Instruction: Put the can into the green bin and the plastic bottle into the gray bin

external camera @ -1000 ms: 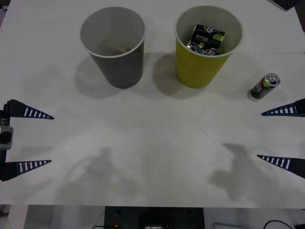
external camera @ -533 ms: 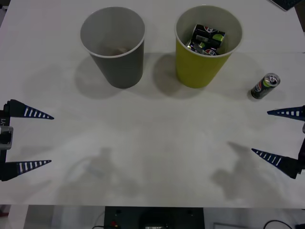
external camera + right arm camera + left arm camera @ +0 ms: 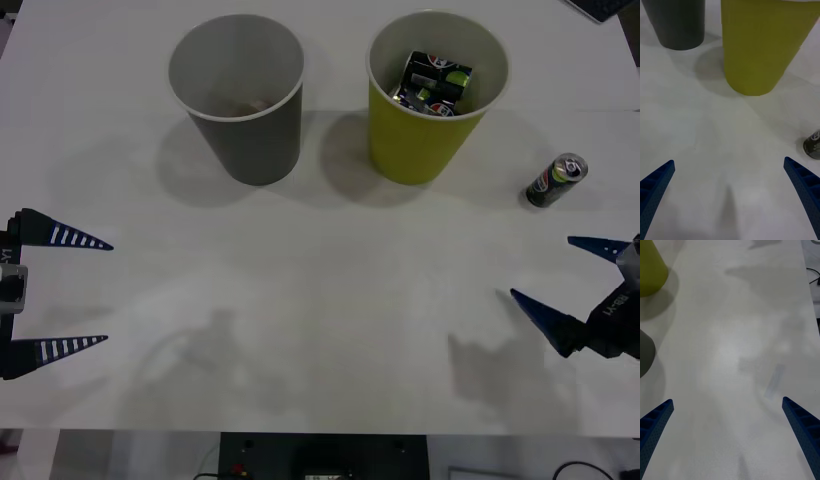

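From above, the white table (image 3: 330, 320) carries the gray bin (image 3: 240, 95) and the green bin (image 3: 435, 95) side by side at the far edge, gray on the robot's left. The green bin already holds crumpled black-and-lime cans. One more can (image 3: 556, 181) stands upright on the table right of the green bin, near it but not touching. The right gripper (image 3: 568, 282) hangs near the right edge, nearer the robot than the can, fingers spread wide and empty. The left gripper (image 3: 65, 292) is parked at the left edge, equally wide and empty.

I judge the step in hand is reaching for the can: the right arm must move forward, straddle it and close before lifting it over the green rim.

In the right wrist view, the can (image 3: 813, 145) sits off to one side beyond one blue finger, cut off by the frame, so the gripper needs swinging toward it. The green bin's wall (image 3: 760, 48) looms ahead.

The left wrist view has bare tabletop between open fingers, with slivers of both bins.

I see no loose plastic bottle; something pale lies in the gray bin, too dim to identify.
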`<state>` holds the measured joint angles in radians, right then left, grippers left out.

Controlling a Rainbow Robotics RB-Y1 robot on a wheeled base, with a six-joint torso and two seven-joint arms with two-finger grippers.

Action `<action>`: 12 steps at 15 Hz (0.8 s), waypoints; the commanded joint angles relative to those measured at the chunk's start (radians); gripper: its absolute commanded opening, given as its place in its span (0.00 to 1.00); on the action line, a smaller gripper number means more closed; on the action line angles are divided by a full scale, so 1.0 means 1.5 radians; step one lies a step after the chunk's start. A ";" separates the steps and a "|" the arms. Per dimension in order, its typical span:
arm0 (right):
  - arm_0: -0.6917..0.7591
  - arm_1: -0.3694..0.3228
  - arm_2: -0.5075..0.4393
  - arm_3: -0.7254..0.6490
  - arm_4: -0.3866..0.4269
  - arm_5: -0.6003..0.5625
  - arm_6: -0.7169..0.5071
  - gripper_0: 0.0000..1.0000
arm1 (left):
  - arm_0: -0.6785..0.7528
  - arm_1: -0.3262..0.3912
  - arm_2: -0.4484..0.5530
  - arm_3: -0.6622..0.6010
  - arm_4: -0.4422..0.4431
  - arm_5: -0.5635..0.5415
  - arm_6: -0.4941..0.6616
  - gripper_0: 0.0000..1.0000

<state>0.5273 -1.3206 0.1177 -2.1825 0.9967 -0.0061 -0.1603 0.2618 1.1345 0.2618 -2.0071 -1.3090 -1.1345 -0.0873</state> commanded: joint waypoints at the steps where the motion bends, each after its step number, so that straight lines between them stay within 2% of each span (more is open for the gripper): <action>1: -0.027 -0.008 0.072 -0.001 -0.009 0.102 -0.015 1.00 | 0.000 0.000 0.000 0.000 0.000 0.000 0.000 1.00; 4: -0.072 -0.011 0.164 -0.009 -0.011 0.229 -0.034 1.00 | 0.000 0.000 0.000 0.000 0.000 0.000 0.000 1.00; 5: -0.093 -0.011 0.199 -0.009 -0.004 0.269 -0.065 1.00 | 0.000 0.000 0.000 0.000 0.000 0.000 0.000 1.00; 8: -0.159 -0.012 0.308 0.000 0.036 0.380 -0.158 1.00 | 0.000 0.000 0.000 0.000 0.000 0.000 0.000 1.00; 12: -0.254 0.020 0.428 0.077 0.112 0.458 -0.285 1.00 | 0.000 0.000 0.000 0.000 0.000 0.000 0.000 1.00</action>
<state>0.1698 -1.3030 0.7316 -2.0931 1.1416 0.6656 -0.5486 0.2618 1.1345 0.2618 -2.0071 -1.3090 -1.1345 -0.0873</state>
